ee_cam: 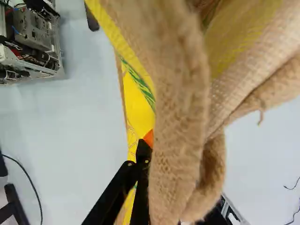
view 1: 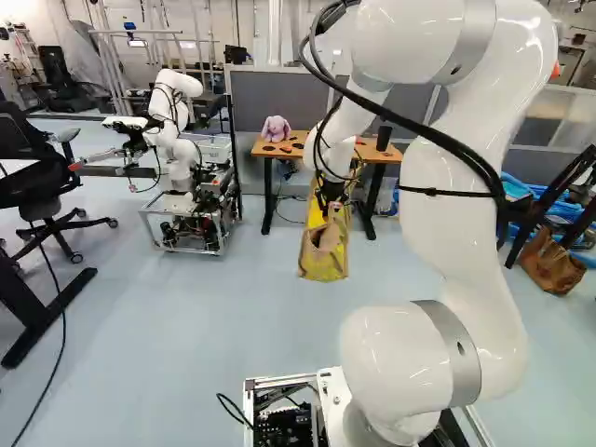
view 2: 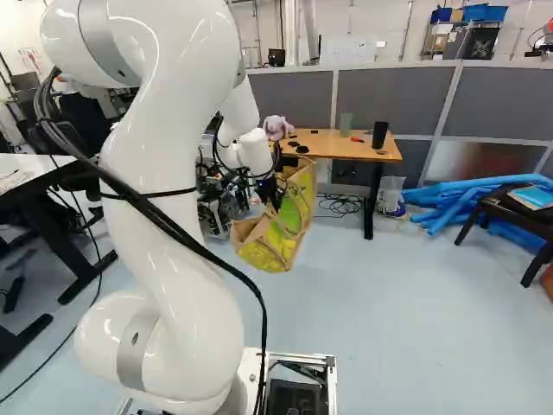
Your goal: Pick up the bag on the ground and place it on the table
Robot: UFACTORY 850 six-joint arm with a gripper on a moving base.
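Observation:
My gripper [view 1: 331,194] is out ahead of the base, in front of the table [view 2: 324,145] with its orange-brown top. From it a yellow and tan burlap bag [view 1: 323,259] hangs above the floor, its open top tilted. The wrist view has the black gripper [ee_cam: 144,152] shut on the bag [ee_cam: 138,105] at a strap, with a fold of tan cloth covering part of the fingers. In the right base view the bag [view 2: 263,248] hangs lower than the tabletop, before the table's left part.
Pink plush toy [view 1: 276,128] and black cup [view 2: 379,135] stand on the table. Another robot [view 1: 177,149] is to its left. Blue tubes [view 2: 458,203], a dark chair [view 2: 510,216] and a brown bag [view 1: 549,264] are at the right. A clear plastic bag [view 2: 390,194] sits by the table leg.

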